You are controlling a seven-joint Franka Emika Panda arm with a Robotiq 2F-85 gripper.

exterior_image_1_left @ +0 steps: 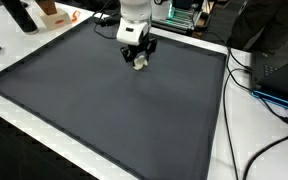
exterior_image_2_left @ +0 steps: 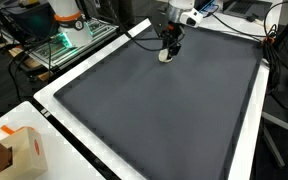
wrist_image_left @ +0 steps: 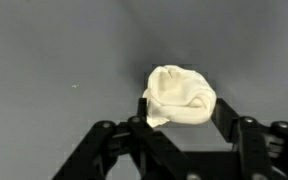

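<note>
The fingers (wrist_image_left: 227, 118) are found partly apart, flanking a crumpled white lump (wrist_image_left: 180, 96) at 9 and 3 o'clock; whether it is gripped cannot be told. The lump is roundish, slightly wider across the fingers. It is located on the dark mat (exterior_image_1_left: 104, 110) toward 12 o'clock, near the far edge. Open mat is noted from 3 through 9 o'clock.

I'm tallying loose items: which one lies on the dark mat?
The crumpled white lump between the fingers of the gripper; the cardboard box sits off the mat, on the white table.
</note>
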